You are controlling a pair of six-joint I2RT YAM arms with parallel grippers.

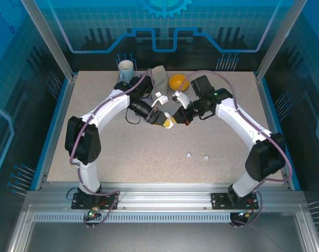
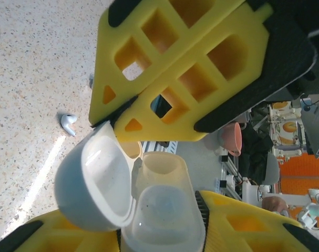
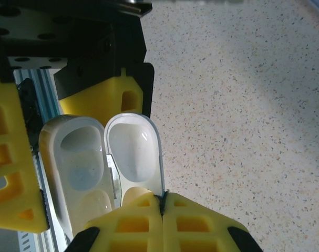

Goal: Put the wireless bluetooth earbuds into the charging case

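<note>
A white charging case hangs open above the table between both grippers. My left gripper has a yellow finger on each side of the case's body, its ribbed pads touching it. My right gripper is shut, and its fingertips pinch the rim of the raised lid. Both wells in the case body look empty. In the top view the two grippers meet at mid-table. Two white earbuds lie on the table nearer the front.
At the back of the table stand a pale cup, an orange bowl and a grey cloth. Glass walls and metal posts enclose the speckled tabletop.
</note>
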